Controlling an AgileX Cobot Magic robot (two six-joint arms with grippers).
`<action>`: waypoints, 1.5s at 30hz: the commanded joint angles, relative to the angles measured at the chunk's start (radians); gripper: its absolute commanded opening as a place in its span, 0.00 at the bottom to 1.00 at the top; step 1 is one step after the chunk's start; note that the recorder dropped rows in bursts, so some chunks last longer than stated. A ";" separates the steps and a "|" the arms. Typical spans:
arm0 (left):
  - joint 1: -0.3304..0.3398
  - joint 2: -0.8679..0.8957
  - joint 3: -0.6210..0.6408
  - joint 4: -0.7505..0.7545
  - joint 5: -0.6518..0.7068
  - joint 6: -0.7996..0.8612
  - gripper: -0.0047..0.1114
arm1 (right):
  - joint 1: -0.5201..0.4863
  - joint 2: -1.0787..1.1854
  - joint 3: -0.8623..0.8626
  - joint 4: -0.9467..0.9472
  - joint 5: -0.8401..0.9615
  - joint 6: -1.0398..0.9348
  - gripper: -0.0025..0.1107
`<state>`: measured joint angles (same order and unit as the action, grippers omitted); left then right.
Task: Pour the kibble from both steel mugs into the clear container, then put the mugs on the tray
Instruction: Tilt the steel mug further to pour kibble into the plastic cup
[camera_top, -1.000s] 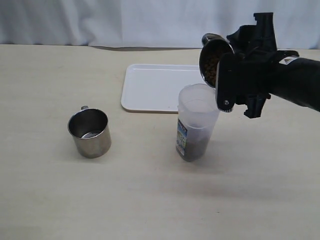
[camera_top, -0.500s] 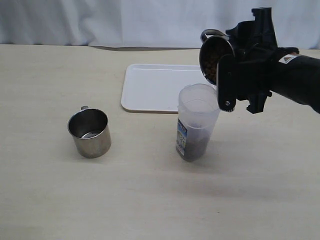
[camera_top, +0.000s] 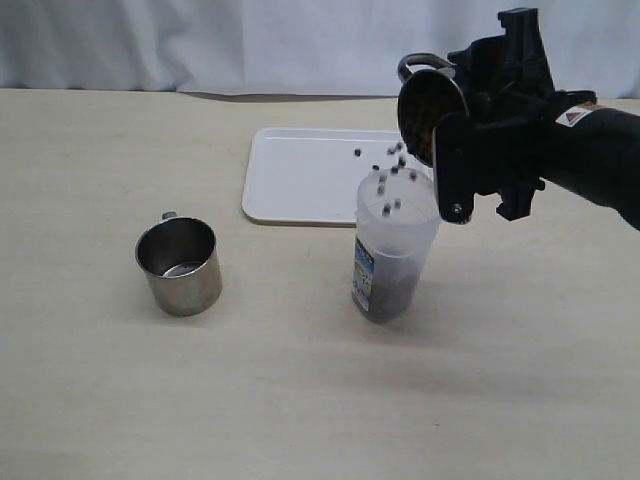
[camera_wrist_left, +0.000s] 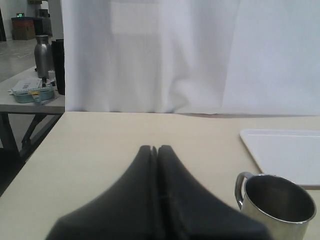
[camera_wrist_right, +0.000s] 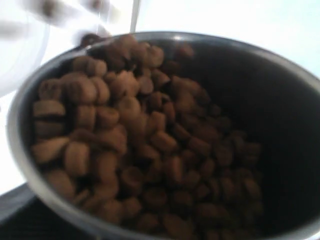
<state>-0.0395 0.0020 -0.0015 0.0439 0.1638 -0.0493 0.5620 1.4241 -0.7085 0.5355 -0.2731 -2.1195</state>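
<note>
Right wrist view is blurred and filled by the tilted mug (camera_wrist_right: 280, 100) and its kibble (camera_wrist_right: 135, 145). The right hand (camera_top: 447, 150) is only partly seen there, and its far finger is hidden behind the mug in the exterior view. It grips the tilted mug over the clear container (camera_top: 395, 245), which has kibble at the bottom. The tray (camera_top: 300, 175) is partly hidden at its right end. The left hand (camera_wrist_left: 155, 150) is closed on nothing and is out of the exterior view. The empty mug (camera_top: 180, 265) stands on the worktop (camera_top: 150, 400), left of the container. Compared with half a second ago, pellets now fall from the mug's lip toward the container mouth; the empty mug is unmoved.
</note>
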 joint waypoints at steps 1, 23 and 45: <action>-0.006 -0.002 0.002 0.000 -0.013 -0.003 0.04 | -0.001 -0.006 -0.002 -0.025 -0.039 0.000 0.07; -0.006 -0.002 0.002 0.000 -0.013 -0.003 0.04 | -0.001 -0.006 0.005 -0.019 0.006 0.002 0.07; -0.006 -0.002 0.002 0.000 -0.013 -0.003 0.04 | -0.001 -0.006 0.005 -0.103 -0.012 0.000 0.07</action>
<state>-0.0395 0.0020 -0.0015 0.0439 0.1638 -0.0493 0.5620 1.4241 -0.7001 0.4461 -0.2484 -2.1195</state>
